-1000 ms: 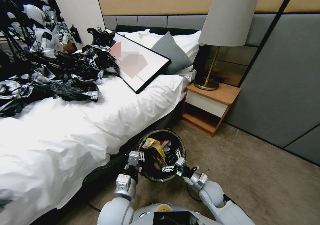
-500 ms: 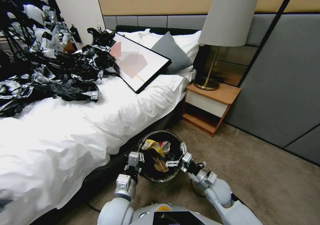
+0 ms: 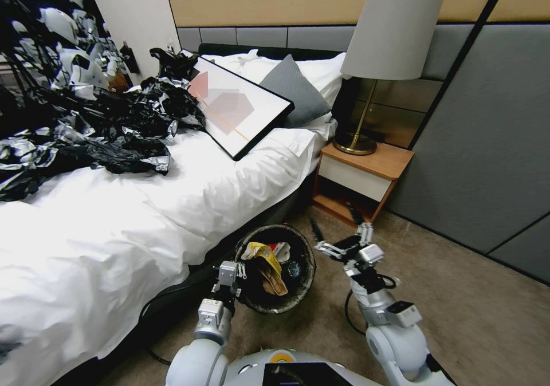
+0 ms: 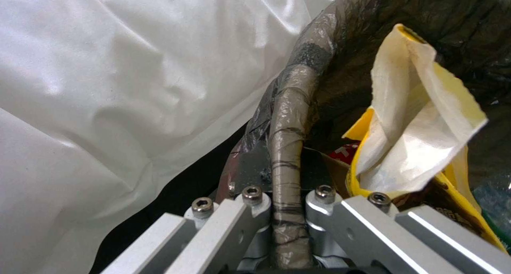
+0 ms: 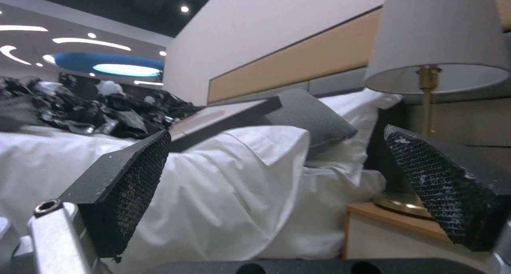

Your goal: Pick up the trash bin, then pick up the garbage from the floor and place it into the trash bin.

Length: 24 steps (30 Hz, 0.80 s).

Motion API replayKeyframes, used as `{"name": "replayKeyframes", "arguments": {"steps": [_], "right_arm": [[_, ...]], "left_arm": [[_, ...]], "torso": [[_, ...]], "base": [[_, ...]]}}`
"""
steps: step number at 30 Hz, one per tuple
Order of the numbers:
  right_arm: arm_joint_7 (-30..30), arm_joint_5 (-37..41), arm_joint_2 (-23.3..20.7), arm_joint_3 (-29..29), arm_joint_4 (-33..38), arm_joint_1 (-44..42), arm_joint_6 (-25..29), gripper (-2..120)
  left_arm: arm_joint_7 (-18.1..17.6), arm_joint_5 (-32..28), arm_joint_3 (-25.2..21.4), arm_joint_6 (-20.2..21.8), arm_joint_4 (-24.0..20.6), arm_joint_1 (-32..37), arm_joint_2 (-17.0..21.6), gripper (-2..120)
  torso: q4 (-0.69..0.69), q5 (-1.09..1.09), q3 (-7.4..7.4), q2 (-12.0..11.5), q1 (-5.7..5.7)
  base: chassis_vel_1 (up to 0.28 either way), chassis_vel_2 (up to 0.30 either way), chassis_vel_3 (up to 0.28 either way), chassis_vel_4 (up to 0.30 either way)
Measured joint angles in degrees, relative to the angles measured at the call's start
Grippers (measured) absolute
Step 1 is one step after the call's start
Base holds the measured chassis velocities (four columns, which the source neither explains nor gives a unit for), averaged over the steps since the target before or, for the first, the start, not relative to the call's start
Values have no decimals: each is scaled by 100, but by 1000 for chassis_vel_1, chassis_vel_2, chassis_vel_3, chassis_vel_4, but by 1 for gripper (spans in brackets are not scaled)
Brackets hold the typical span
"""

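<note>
The trash bin [image 3: 298,294], round with a black bag liner over its rim, hangs just above the carpet beside the bed. My left gripper [image 3: 234,276] is shut on its near-left rim; the left wrist view shows the liner-wrapped rim [image 4: 287,146] pinched between the fingers [image 4: 234,218]. Garbage lies inside the bin: a yellow wrapper [image 3: 262,252] [image 4: 420,118], brown paper [image 3: 274,280] and a red-and-white wrapper [image 3: 281,250]. My right gripper [image 3: 335,224] is open and empty, raised to the right of the bin and facing the bed and nightstand, with its black pads [image 5: 133,182] wide apart.
The white bed [image 3: 143,214] fills the left, carrying black plastic sheeting [image 3: 103,122] and a framed picture [image 3: 238,108]. A wooden nightstand [image 3: 364,182] with a lamp [image 3: 389,36] stands behind the bin. Open carpet [image 3: 458,306] lies to the right. A black cable [image 3: 154,354] runs under the bed edge.
My right gripper has lifted out of the bin's mouth and swung up and to the right, open and empty. The left gripper keeps its hold on the rim.
</note>
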Motion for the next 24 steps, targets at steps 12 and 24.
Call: {"name": "replayKeyframes", "arguments": {"steps": [12, 24], "right_arm": [[11, -19, 263, -3, -588, 93, 213, 100], [4, -9, 346, -23, -754, 239, 227, 100]], "left_arm": [[-23, -121, -11, 36, -7, -98, 47, 0], [-19, -87, 25, 54, -39, -102, 13, 0]], "torso": [[0, -1, 0, 0, 0], [0, -1, 0, 0, 0]], "base": [[0, 0, 0, 0], [10, 9, 13, 10]]}}
